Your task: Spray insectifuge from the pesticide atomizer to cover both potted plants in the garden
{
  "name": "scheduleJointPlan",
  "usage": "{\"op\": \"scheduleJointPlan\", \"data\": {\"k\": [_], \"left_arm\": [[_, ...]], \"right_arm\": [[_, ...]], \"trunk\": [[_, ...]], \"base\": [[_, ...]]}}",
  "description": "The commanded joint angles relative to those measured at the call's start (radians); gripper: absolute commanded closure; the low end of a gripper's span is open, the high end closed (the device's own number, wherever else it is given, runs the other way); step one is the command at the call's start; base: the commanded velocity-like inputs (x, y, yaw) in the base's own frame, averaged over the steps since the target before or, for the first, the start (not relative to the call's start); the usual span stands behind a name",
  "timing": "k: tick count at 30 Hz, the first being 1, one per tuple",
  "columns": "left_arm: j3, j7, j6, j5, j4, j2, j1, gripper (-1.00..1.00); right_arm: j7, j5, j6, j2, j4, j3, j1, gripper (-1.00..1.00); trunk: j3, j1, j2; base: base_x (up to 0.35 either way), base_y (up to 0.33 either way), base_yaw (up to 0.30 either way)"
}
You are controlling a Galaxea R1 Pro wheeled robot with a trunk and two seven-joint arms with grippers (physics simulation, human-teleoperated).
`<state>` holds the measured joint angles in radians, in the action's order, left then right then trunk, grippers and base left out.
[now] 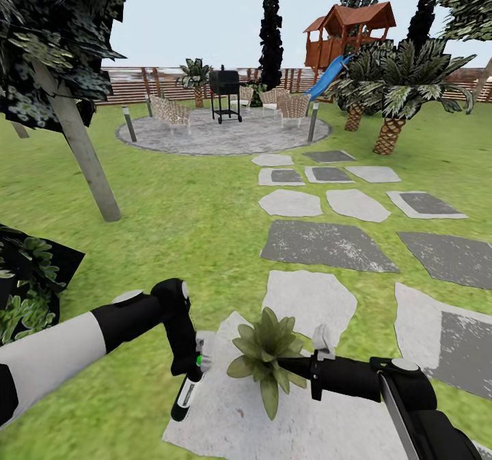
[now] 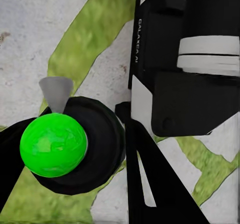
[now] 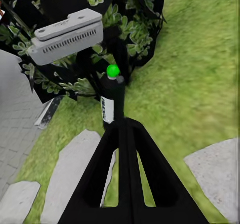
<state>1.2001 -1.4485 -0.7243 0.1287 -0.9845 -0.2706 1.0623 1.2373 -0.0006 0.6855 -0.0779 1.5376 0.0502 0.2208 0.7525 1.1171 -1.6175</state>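
From the head view, the left hand (image 1: 190,378) hung low over a grey stepping stone (image 1: 311,296). It looked closed around the pesticide atomizer (image 1: 182,397), though the fingers were hard to make out. The bottle's long side ran from about 1 o'clock down to 7 o'clock, with its green tip at the top end. A potted plant (image 1: 266,354) sat on the stone just beside the bottle, at 3 o'clock from the left hand. The right hand (image 1: 301,366) reached in from 3 o'clock and its tip was at the plant's leaves. I think the left arm was the one to spray, and the tip needed to face 3 o'clock.

From the left wrist view, the top of the atomizer (image 2: 100,139) was very close, with a bright green ball (image 2: 52,144) on it. The left hand (image 2: 150,194) was right next to it.

From the right wrist view, the right hand (image 3: 125,134) was narrow and held nothing. The atomizer (image 3: 108,107) stood upright straight ahead of it, at 12 o'clock, in front of a dark bush (image 3: 130,19).
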Motion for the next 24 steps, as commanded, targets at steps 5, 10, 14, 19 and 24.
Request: {"op": "scheduleJointPlan", "data": {"k": [5,10,14,19,24], "left_arm": [[0.0,-0.006,-0.009,0.007,-0.002,-0.026,-0.014,1.0],[-0.002,-0.001,-0.004,0.009,-0.003,-0.031,-0.025,1.0],[-0.043,0.007,-0.004,0.01,0.002,-0.03,-0.037,1.0],[-0.267,0.009,-0.012,0.013,0.008,-0.029,-0.048,1.0],[-0.397,0.014,-0.026,0.014,0.01,-0.03,-0.05,1.0]], "right_arm": [[0.004,0.006,0.005,-0.003,-0.003,0.004,-0.008,1.0],[0.0,0.015,0.004,-0.003,-0.003,0.011,-0.01,-1.0],[-0.006,0.099,0.005,-0.003,-0.002,0.088,-0.011,-1.0],[-0.005,0.346,0.005,0.004,-0.001,0.404,-0.011,-1.0],[-0.004,0.403,0.005,0.008,0.001,0.624,-0.012,-1.0]], "trunk": [[0.001,0.0,0.0],[0.001,0.0,0.0],[0.001,0.0,0.0],[0.001,0.0,0.0],[0.001,0.0,0.0]], "base": [[0.0,0.0,0.0],[0.0,0.0,0.0],[0.0,0.0,0.0],[0.0,0.0,0.0],[0.0,0.0,0.0]]}}
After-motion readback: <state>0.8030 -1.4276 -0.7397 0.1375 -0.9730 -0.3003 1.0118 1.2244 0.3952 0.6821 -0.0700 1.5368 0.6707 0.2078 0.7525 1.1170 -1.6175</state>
